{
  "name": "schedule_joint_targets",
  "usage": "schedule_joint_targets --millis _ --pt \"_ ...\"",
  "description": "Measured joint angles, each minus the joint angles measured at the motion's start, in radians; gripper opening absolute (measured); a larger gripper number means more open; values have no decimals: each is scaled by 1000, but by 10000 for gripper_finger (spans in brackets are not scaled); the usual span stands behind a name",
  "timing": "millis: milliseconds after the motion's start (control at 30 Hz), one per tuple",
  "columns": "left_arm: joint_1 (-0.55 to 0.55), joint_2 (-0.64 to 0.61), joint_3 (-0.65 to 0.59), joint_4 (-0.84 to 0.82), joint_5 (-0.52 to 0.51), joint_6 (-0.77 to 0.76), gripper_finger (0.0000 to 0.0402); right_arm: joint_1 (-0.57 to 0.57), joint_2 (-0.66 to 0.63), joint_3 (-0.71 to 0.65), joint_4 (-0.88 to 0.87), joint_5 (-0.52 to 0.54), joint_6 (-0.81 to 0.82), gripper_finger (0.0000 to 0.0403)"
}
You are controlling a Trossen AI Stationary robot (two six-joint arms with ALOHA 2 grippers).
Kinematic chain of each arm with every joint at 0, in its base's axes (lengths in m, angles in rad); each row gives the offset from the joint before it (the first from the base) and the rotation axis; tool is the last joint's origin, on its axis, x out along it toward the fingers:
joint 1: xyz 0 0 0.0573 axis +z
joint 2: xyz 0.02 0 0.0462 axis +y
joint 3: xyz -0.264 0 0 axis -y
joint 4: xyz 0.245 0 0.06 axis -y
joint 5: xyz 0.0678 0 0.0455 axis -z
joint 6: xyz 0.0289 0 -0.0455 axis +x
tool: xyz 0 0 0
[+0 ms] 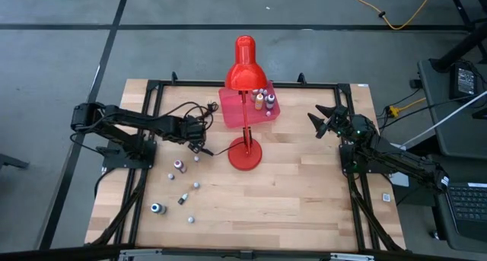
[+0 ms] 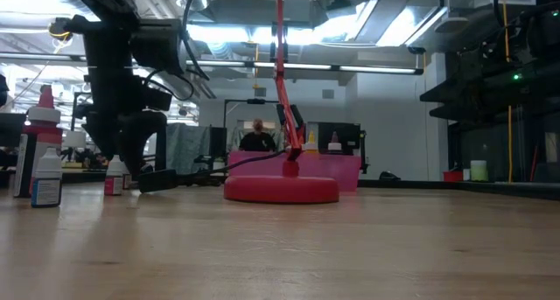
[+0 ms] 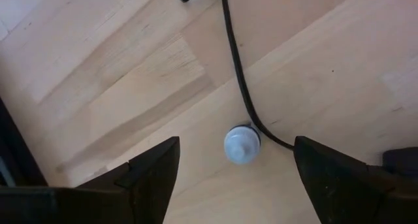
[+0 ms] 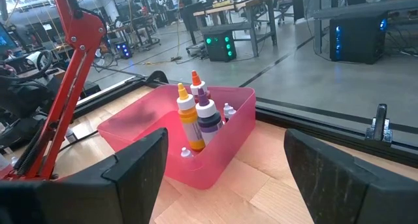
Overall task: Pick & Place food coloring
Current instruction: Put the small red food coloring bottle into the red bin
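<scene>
We are holding our left claw (image 3: 236, 175) open above a small bottle (image 3: 241, 144) standing beside the lamp cord (image 3: 236, 61) near the desk's middle, while our right claw (image 4: 222, 168) is waiting open by the right edge.

Grey concrete floor (image 1: 68, 33) lying around the wooden table (image 1: 304, 208), dark seams crossing it. Yellow cable (image 1: 396, 17) trailing over the floor. Ceiling strip lights (image 2: 350, 69) glowing. Workbenches (image 4: 241, 8) standing beyond; a seated person (image 2: 257, 136) showing far back.
</scene>
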Motion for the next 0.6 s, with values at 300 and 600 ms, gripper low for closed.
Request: schedule_joint_targets --millis 300,600 --pt "1 0 0 11 -2 44 248 0 0 0 0 0 0 306" --pt "2 11 -2 16 -3 68 215 0 0 0 0 0 -1 306"
